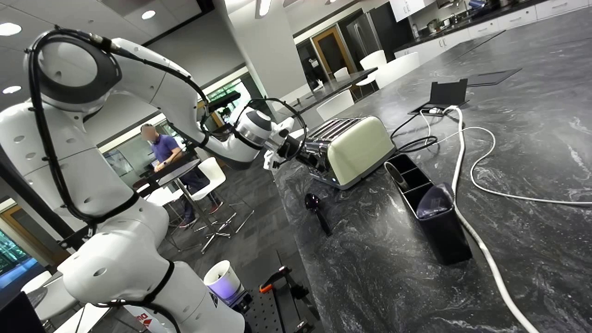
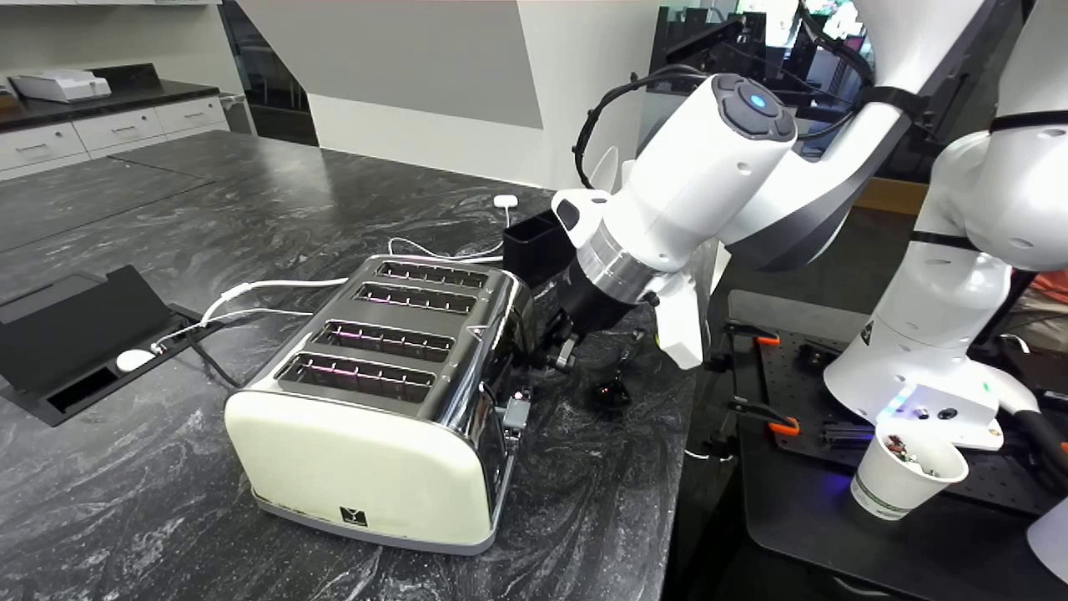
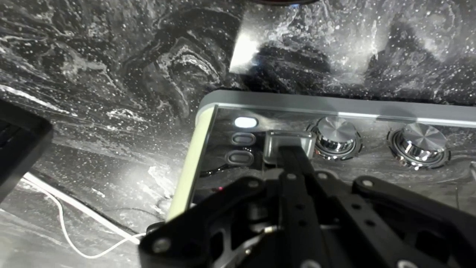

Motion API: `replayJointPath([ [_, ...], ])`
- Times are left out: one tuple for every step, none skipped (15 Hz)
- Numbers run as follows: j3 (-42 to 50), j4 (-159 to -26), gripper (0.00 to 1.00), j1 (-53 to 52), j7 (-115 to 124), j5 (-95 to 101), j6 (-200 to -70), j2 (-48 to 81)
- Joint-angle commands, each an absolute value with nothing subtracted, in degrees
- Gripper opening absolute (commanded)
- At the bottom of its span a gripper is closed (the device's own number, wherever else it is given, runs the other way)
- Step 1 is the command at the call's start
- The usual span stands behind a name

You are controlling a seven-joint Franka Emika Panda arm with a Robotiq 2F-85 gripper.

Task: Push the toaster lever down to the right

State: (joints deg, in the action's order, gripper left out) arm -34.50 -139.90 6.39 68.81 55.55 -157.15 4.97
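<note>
The pale cream toaster (image 1: 363, 152) with a silver top stands on the dark counter; it also shows in an exterior view (image 2: 359, 467). In the wrist view, its shiny control face has a silvery rectangular lever (image 3: 286, 139) between a column of buttons and a round knob. My gripper (image 3: 292, 150) has its fingertips together, in front of the lever and overlapping it; I cannot tell whether they touch. The lever sits near the toaster's grey base. In both exterior views, my gripper (image 1: 319, 164) (image 2: 530, 355) is against the control face and hides this lever. A second grey lever (image 2: 516, 413) shows farther along that face.
A black caddy (image 1: 439, 231) stands beside the toaster's end. A black spoon (image 1: 318, 212) lies in front of the control face, near the counter edge. White cables (image 1: 461, 152) run behind to a black flip-up outlet (image 2: 96, 334). One button (image 3: 245, 122) glows white.
</note>
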Motion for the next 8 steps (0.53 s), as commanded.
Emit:
replayJointPath([
  [-33.7, -138.1, 0.0, 5.7, 74.3, 61.1, -157.4, 11.2],
  [-33.8, -138.4, 0.0, 5.9, 75.0, 61.0, -157.7, 9.9],
  [-34.0, -139.6, 0.0, 6.5, 75.2, 59.8, -159.7, 6.8],
  [-34.2, -140.4, 0.0, 6.8, 74.8, 57.7, -159.5, 4.7],
  [-34.4, -141.9, 0.0, 7.3, 74.1, 55.2, -160.8, 1.8],
  [-34.4, -142.9, 0.0, 7.7, 73.4, 52.6, -162.4, -0.1],
  [-34.5, -144.2, 0.0, 8.2, 71.6, 48.9, -164.6, -2.2],
  [-34.6, -145.7, 0.0, 8.5, 69.4, 44.5, -167.1, -4.2],
])
